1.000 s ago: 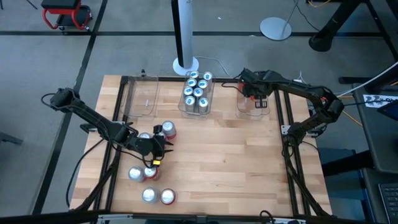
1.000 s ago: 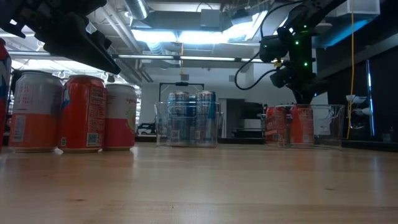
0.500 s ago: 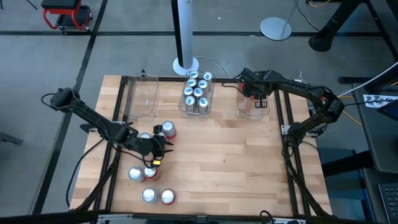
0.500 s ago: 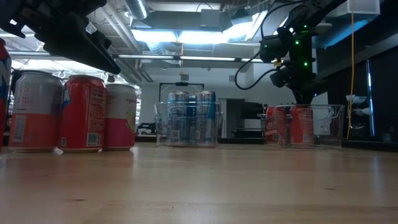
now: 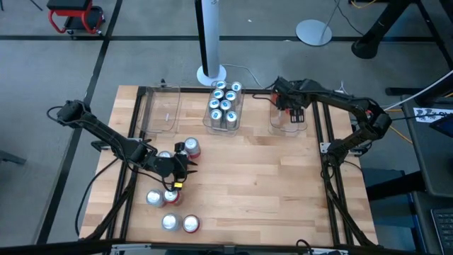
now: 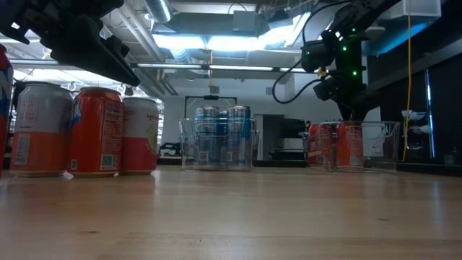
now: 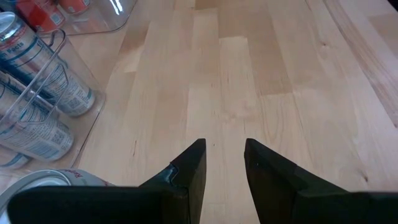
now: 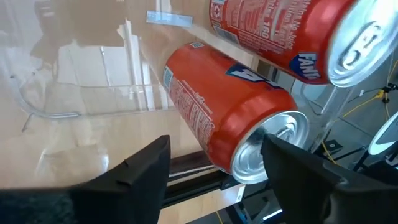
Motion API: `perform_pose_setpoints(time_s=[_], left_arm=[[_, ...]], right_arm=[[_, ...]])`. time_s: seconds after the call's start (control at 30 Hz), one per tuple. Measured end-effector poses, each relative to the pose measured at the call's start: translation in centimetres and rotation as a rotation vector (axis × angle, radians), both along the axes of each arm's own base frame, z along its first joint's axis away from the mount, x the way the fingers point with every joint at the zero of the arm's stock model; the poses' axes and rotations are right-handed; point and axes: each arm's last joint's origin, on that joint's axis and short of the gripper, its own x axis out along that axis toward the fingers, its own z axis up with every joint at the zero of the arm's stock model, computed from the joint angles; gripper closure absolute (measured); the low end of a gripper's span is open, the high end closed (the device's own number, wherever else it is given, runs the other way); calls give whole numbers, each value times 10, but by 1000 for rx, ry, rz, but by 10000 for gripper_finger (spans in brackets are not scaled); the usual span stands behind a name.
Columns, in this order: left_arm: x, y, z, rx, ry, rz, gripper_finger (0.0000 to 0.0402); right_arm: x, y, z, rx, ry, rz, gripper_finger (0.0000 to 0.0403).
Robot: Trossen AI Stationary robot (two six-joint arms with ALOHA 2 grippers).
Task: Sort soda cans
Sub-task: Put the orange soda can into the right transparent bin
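Orange cans (image 8: 224,118); blue-silver cans (image 5: 224,103); red-silver cans (image 6: 94,132); pale wood table (image 5: 269,177).

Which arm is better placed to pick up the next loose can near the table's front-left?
The left. Its pincer hovers open right among the loose cans, beside a red one. The right pincer is far across the table over the right bin, fingers spread around an orange can.
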Motion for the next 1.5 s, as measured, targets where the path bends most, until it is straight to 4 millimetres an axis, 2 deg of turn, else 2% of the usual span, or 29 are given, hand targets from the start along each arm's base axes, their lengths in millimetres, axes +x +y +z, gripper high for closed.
perform_pose_setpoints(time_s=[0.17,0.37,0.6,0.77,1.03,1.27,1.5], left_arm=[[0,0,0,2,0,-1,300],[0,0,0,2,1,-2,300],[0,0,0,1,1,0,300],[0,0,0,0,1,0,300],[0,0,0,8,2,-5,300],[0,0,0,21,4,-14,300],[0,0,0,15,3,-10,300]], right_arm=[[4,-3,20,-17,-27,0,150],[9,-6,57,-61,-83,5,150],[28,12,95,-114,-172,99,150],[50,43,113,-168,-234,232,150],[85,110,120,-213,-350,518,150],[101,172,127,-236,-452,784,150],[110,216,131,-253,-547,950,150]])
